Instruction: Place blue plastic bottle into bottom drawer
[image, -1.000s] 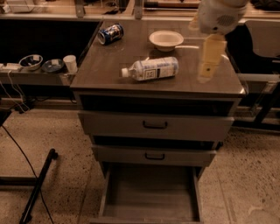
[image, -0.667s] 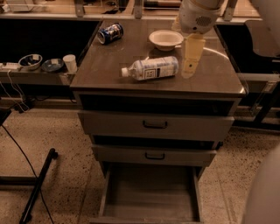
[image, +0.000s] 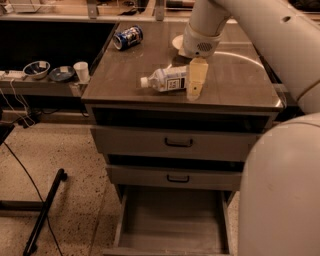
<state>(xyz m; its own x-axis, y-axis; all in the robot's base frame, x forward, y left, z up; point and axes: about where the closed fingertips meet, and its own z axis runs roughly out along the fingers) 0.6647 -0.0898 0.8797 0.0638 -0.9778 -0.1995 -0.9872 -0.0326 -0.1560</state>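
Operator, your end effector (image: 196, 82) stands low over the desk (image: 235, 85); whether it is released or clenched, you cannot tell. The blue plastic bottle (image: 167, 80) lies on its side just beside it, cap (image: 144, 81) pointing away.

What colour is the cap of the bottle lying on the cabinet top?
White cap, camera view; the tool hangs at the base of the blue plastic bottle.

The cream gripper (image: 194, 91) hangs over the grey desk (image: 235, 87) beside the white-capped blue plastic bottle (image: 167, 80); the bottom drawer (image: 170, 227) is grey.
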